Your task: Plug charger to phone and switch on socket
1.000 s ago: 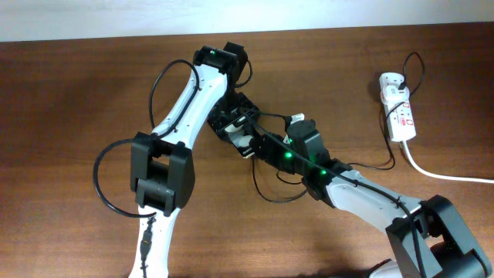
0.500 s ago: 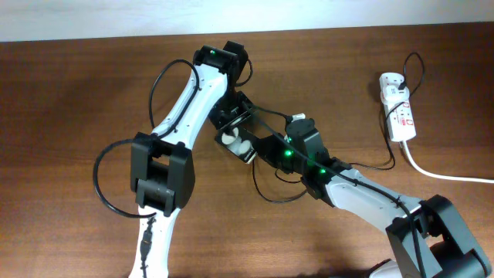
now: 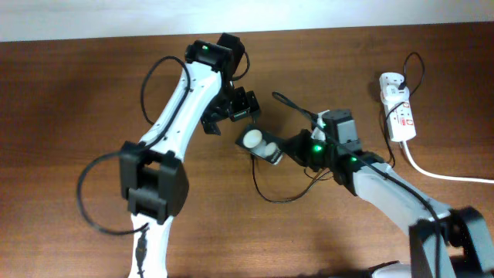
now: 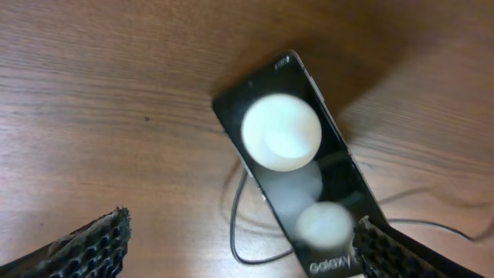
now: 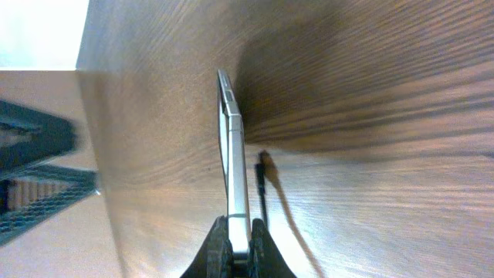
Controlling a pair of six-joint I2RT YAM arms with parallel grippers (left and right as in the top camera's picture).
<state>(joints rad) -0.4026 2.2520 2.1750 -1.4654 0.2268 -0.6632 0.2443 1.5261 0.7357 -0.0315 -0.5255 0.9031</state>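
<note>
Phone [image 5: 235, 154] sat clamped in right claw [image 5: 238, 239], left claw [image 4: 239, 235] apart above it; charger [image 5: 262, 166] likely needed squaring to phone's port.

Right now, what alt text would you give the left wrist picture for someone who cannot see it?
A black phone with two white round spots sits slanted against a brown wooden table, a thin black cable looping below it. Two dark, textured fingers peek in at the bottom corners, far apart.
</note>
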